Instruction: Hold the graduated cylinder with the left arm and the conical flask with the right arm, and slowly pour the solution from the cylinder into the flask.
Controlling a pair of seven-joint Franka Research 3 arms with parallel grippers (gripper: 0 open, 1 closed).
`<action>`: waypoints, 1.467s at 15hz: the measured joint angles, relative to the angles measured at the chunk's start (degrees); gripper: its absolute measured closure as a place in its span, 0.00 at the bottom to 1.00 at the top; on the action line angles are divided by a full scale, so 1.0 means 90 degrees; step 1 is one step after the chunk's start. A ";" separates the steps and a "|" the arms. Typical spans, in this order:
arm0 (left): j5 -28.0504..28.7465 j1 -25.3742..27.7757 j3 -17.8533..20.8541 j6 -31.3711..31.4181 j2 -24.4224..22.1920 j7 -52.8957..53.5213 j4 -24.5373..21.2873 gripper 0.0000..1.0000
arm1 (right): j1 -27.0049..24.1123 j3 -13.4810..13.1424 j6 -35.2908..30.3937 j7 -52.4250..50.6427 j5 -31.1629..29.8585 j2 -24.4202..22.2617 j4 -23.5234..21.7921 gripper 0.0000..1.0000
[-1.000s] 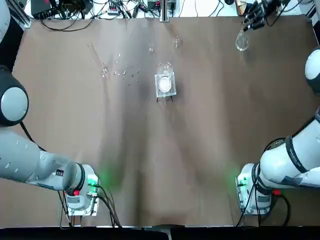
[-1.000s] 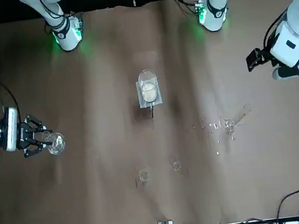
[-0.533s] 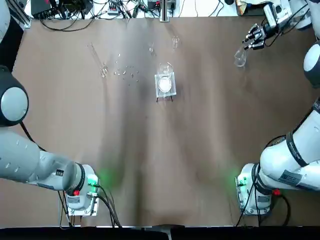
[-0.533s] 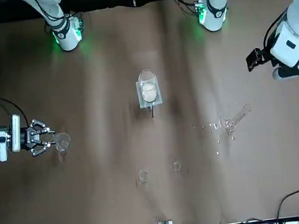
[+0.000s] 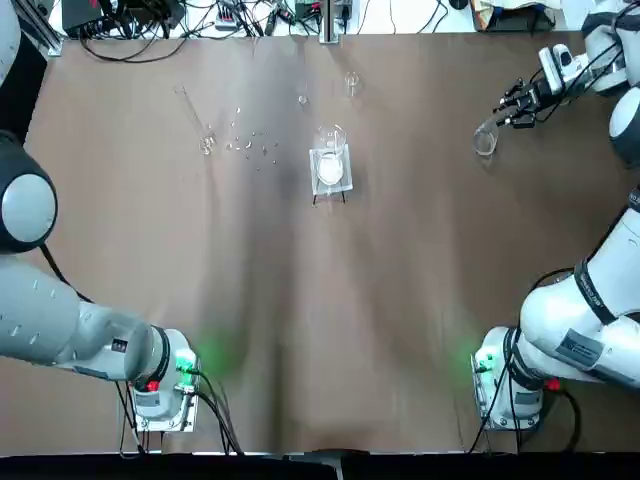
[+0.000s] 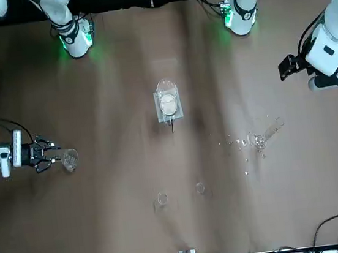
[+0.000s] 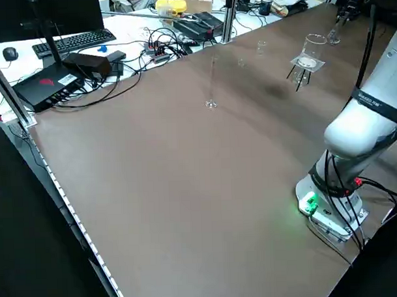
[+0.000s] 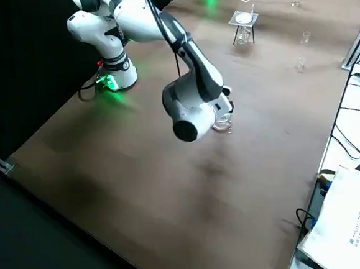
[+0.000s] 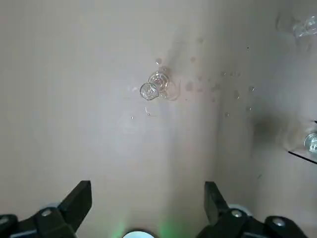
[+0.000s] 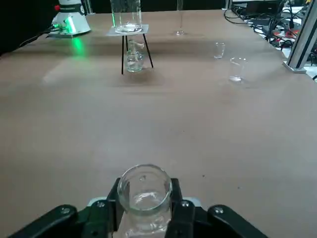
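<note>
The cylinder (image 7: 212, 83) stands upright on the brown table (image 5: 300, 300); the right gripper (image 10: 144, 210) clamps the flask (image 10: 144, 196), mouth up.

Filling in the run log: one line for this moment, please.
right gripper: shut on conical flask, far right of table | left gripper: open, above graduated cylinder | cylinder: upright, untouched | pour: not begun

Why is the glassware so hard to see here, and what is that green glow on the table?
Top view: the clear cylinder nearly vanishes against the brown table; green glow spreads from lights on the arm bases. Left side view: the cylinder shows as a faint thin line. Right wrist view: the flask between the right gripper's fingers is sharp, with highlights on its rim.
</note>
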 joint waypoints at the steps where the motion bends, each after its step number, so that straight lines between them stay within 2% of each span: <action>1: 0.0000 0.0000 0.0000 0.0000 0.0000 0.0000 0.0000 0.00 | -0.0040 0.0000 0.0000 -0.0114 0.0007 0.0069 0.0000 0.61; 9: 0.0000 0.0000 0.0000 0.0000 0.0000 0.0000 -0.0003 0.00 | -0.0069 0.0061 -0.0022 -0.0012 0.0114 0.0182 0.0009 0.59; 15: 0.0000 -0.0002 -0.0002 0.0000 0.0002 0.0000 -0.0010 0.00 | -0.0112 0.0048 -0.0028 0.0420 0.0145 0.0180 0.0090 0.05; 16: 0.0000 -0.0002 -0.0002 0.0000 0.0002 0.0000 -0.0011 0.00 | -0.0138 0.0045 -0.0027 0.0424 0.0154 0.0179 0.0148 0.00; 18: 0.0000 -0.0002 -0.0002 0.0000 0.0002 0.0000 -0.0012 0.00 | -0.0226 0.0033 -0.0067 0.0583 0.0155 0.0168 0.0251 0.00; 19: 0.0000 -0.0002 -0.0002 0.0000 0.0002 0.0000 -0.0013 0.00 | -0.0354 0.0012 -0.0351 0.0839 0.0152 0.0153 0.0340 0.00; 22: 0.0000 -0.0002 -0.0002 0.0000 0.0002 0.0000 -0.0014 0.00 | -0.0590 -0.0045 -0.0605 0.1295 0.0100 0.0118 0.0557 0.00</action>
